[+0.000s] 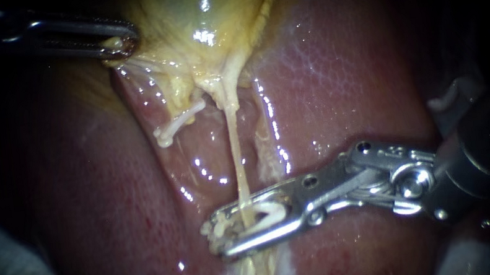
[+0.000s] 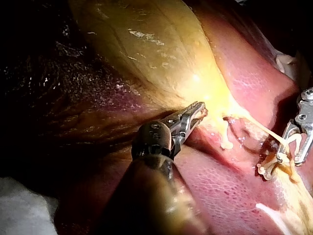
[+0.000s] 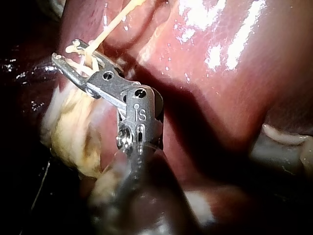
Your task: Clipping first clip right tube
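Right tube [image 1: 238,157]: thin pale strand running from the gallbladder [image 1: 191,7] down over the liver [image 1: 336,70], passing between the right instrument's jaws.
Right instrument [image 1: 222,234]: enters from the right; jaws partly closed, holding a white clip [image 1: 265,212] from both sides where the tube crosses it.
Left instrument [image 1: 118,45]: upper left, jaws clamped on the gallbladder's edge.
Short tube stub [image 1: 175,126]: beside the right tube, apart from both instruments.

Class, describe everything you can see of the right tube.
The right tube is a thin, pale cream, glistening strand, stretched taut and nearly straight. It leaves the yellowish gallbladder, crosses the red liver and passes through a white clip held in the right instrument, then widens into frayed pale tissue.
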`<state>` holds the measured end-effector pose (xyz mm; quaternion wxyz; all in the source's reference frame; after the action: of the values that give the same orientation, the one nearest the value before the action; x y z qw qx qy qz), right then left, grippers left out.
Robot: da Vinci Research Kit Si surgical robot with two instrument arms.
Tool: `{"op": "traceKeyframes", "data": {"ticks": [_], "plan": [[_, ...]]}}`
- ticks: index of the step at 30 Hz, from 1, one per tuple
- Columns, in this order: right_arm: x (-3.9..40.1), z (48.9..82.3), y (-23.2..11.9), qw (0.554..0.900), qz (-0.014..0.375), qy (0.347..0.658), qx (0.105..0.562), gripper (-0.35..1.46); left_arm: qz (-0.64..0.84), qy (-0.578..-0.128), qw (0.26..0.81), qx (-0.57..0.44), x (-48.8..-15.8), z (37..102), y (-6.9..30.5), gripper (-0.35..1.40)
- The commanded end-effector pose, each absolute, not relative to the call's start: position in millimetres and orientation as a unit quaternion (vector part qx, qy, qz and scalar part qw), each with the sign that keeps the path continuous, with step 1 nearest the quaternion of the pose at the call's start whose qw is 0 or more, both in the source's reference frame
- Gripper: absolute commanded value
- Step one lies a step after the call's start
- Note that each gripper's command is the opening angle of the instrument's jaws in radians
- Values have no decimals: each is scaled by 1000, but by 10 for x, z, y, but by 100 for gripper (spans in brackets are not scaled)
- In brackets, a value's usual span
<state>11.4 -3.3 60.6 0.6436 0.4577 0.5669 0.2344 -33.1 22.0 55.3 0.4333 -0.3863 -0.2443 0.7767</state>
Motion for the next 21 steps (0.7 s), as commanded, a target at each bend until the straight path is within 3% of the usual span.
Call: {"op": "traceKeyframes", "data": {"ticks": [1, 4, 5, 8, 21], "plan": [[112, 608, -33, 645, 234, 566, 457, -2, 777, -244, 433, -386, -332, 554, 219, -35], [110, 609, -32, 645, 238, 562, 459, -20, 777, -244, 433, -386, -332, 554, 219, -35], [108, 609, -32, 644, 244, 560, 461, -34, 777, -244, 433, -386, -332, 554, 219, -35], [106, 610, -32, 640, 260, 551, 469, -35, 777, -244, 433, -386, -332, 554, 219, -35], [106, 612, -33, 645, 258, 546, 468, -35, 777, -244, 434, -386, -332, 554, 219, -35]]}}
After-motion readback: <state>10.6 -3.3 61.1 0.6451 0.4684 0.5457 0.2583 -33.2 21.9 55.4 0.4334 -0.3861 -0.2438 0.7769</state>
